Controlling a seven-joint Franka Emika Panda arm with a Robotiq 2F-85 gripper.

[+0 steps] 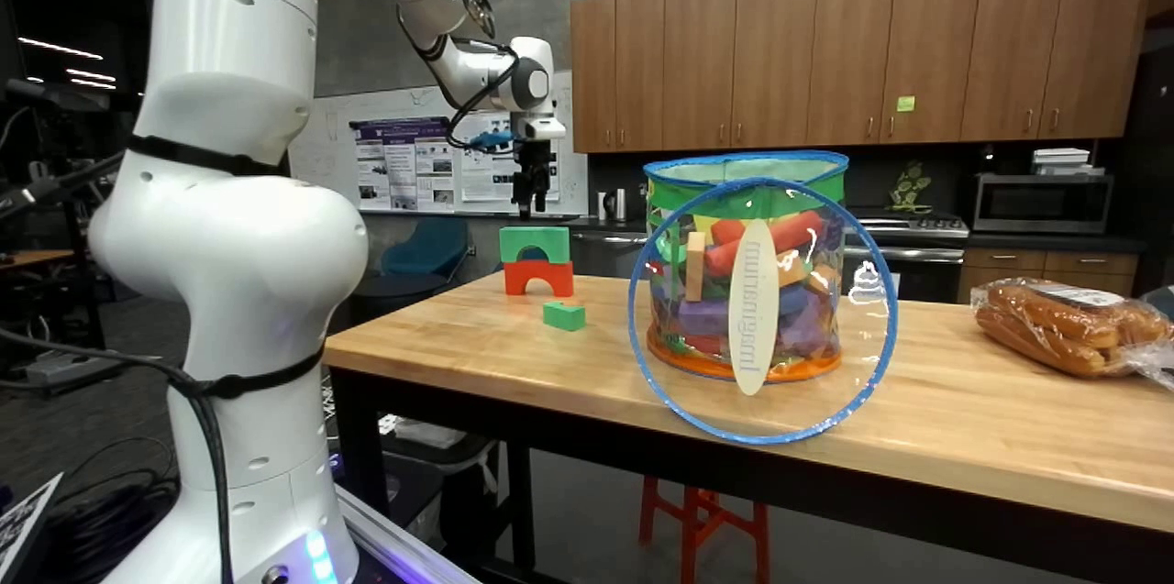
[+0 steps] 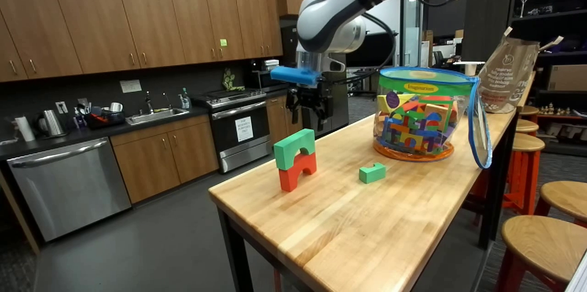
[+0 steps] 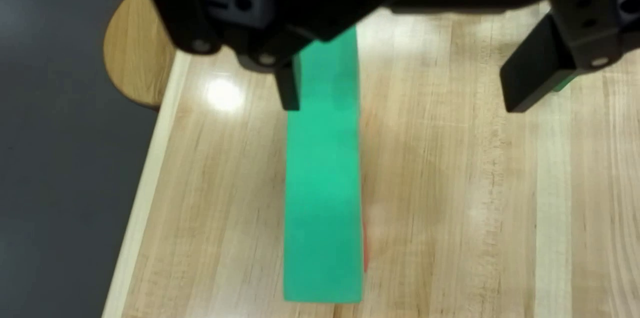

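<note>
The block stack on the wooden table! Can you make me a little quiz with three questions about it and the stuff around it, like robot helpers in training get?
1. What is right underneath the green arch-shaped block?

2. True or false: the black two-fingered pincer is open.

3. Pick one. What can you see through the sides of the clear plastic drum-shaped bag?
A) bread buns
B) colourful building blocks
C) metal spoons

Key:
1. The red arch-shaped block.
2. True; it holds nothing.
3. B.
</note>
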